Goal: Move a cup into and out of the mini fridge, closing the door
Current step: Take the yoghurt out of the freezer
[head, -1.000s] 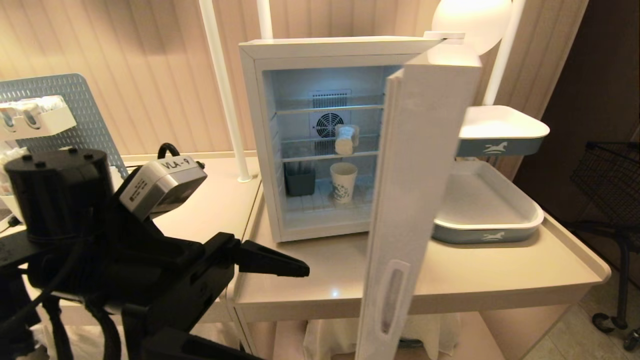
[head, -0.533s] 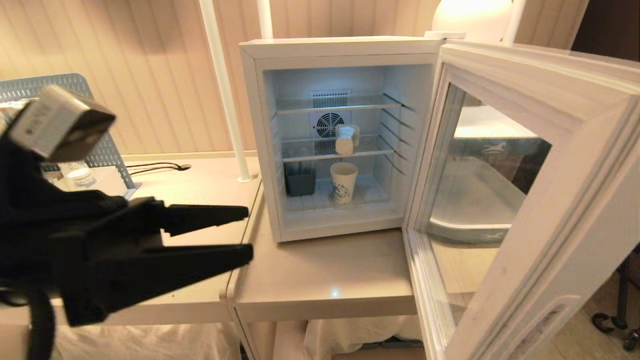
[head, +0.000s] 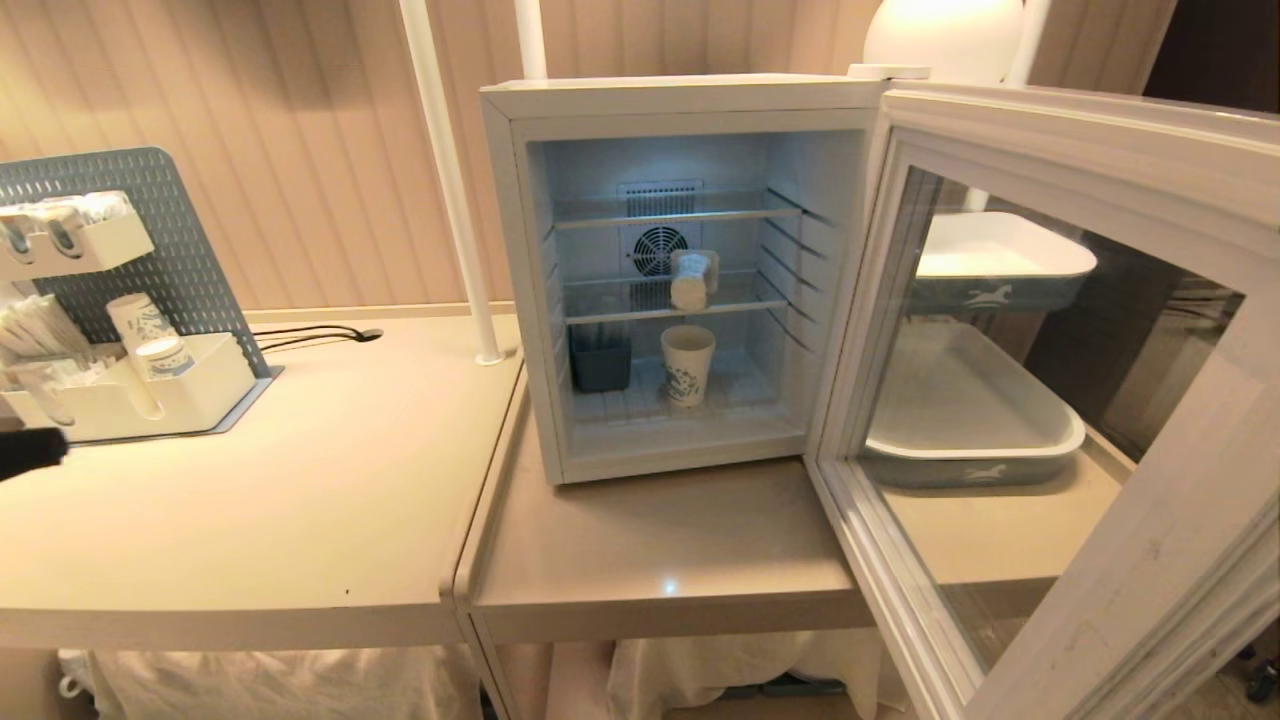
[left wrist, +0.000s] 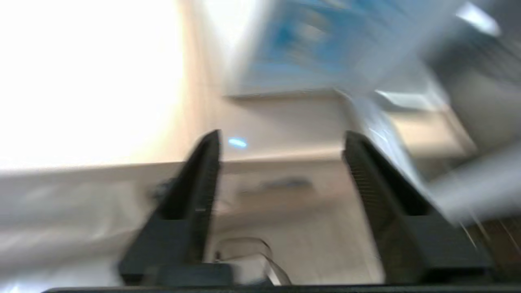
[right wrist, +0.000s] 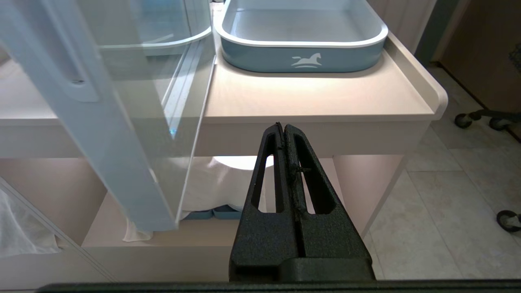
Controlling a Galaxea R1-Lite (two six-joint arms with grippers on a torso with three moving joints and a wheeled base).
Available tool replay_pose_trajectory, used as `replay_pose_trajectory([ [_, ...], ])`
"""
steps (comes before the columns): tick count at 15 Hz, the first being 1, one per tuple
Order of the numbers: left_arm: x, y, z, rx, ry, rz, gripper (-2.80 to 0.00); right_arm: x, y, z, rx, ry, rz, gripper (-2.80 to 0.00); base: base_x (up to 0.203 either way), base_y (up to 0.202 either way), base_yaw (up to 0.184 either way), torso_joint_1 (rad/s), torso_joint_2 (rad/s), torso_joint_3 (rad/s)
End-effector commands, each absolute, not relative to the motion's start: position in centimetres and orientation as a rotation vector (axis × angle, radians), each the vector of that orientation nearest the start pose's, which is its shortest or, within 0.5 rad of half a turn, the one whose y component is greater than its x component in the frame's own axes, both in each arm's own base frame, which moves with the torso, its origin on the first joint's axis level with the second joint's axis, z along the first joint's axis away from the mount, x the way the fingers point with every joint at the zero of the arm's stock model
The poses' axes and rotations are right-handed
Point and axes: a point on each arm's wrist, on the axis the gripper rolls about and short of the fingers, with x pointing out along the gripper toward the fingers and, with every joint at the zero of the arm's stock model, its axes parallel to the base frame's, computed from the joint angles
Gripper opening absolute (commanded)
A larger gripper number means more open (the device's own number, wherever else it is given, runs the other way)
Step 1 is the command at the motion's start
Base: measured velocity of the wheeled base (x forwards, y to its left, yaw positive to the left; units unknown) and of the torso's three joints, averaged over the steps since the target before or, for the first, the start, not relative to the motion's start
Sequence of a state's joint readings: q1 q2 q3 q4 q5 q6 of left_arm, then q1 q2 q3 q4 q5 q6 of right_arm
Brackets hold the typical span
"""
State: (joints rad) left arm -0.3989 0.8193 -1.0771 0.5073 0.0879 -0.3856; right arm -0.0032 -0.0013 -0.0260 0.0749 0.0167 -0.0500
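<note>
The white mini fridge (head: 520,290) stands open on the table. Its glass door (head: 1050,330) is swung wide to the right and shows in the right wrist view too, door (right wrist: 101,122). The small white cup (head: 692,278) sits on the middle wire shelf in front of the round fan. Below it stands a taller paper cup with blue print (head: 687,365). Only a black tip of my left gripper (head: 30,452) shows at the far left edge. The left wrist view is blurred, with the left gripper (left wrist: 283,133) open and empty. My right gripper (right wrist: 283,125) is shut and parked low before the table's front edge.
A dark grey bin (head: 600,360) stands on the fridge floor. Two blue-and-white trays (head: 975,445) sit behind the door on the right. A pegboard organizer with paper cups (head: 135,385) is at the far left. White poles (head: 450,180) rise beside the fridge.
The door has swung from edge-on to wide open on the right. My left arm has pulled back to the left, almost out of the head view. The right arm has not moved.
</note>
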Motion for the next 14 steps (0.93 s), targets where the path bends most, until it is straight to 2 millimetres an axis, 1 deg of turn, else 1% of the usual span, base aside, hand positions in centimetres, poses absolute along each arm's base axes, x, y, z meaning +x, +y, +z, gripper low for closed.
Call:
replay_pose_trajectory([
  [1,2.3,-0.3,30.9,-0.353,0.233,-0.098,-2.80,-2.5,0.0,7.5,-0.050,0.049,0.016,-2.80,0.000,0.000,0.000,0.000,0.00,0.000],
  [2,1.3,0.1,30.6,-0.368,0.213,-0.041,-2.80,-2.5,0.0,7.5,-0.050,0.049,0.017,-2.80,0.000,0.000,0.000,0.000,0.00,0.000],
  [4,-2.1,0.8,29.8,-0.389,0.164,0.004,-2.80,-2.5,0.0,7.5,-0.050,0.049,0.014,-2.80,0.000,0.000,0.000,0.000,0.00,0.000],
  [7,-7.3,0.8,27.5,-0.404,0.111,0.024,-2.80,-2.5,0.0,7.5,-0.050,0.049,0.015,-2.80,0.000,0.000,0.000,0.000,0.00,0.000],
  [9,-10.8,0.2,25.5,-0.372,0.059,-0.046,-2.80,-2.5,0.0,7.5,-0.050,0.049,0.015,-2.80,0.000,0.000,0.000,0.000,0.00,0.000],
  [11,-14.2,-0.2,22.8,-0.292,0.004,-0.130,-2.80,-2.5,0.0,7.5,-0.047,0.047,0.013,-2.80,0.000,0.000,0.000,0.000,0.00,0.000],
  [12,-15.5,-0.3,21.4,-0.249,-0.037,-0.156,-2.80,-2.5,0.0,7.5,-0.049,0.049,0.015,-2.80,0.000,0.000,0.000,0.000,0.00,0.000],
  [13,-16.4,-0.4,20.1,-0.196,-0.052,-0.176,-2.80,-2.5,0.0,7.5,-0.050,0.049,0.015,-2.80,0.000,0.000,0.000,0.000,0.00,0.000],
  [14,-17.0,-0.4,19.1,-0.169,-0.001,-0.162,-2.80,-2.5,0.0,7.5,-0.050,0.049,0.017,-2.80,0.000,0.000,0.000,0.000,0.00,0.000],
])
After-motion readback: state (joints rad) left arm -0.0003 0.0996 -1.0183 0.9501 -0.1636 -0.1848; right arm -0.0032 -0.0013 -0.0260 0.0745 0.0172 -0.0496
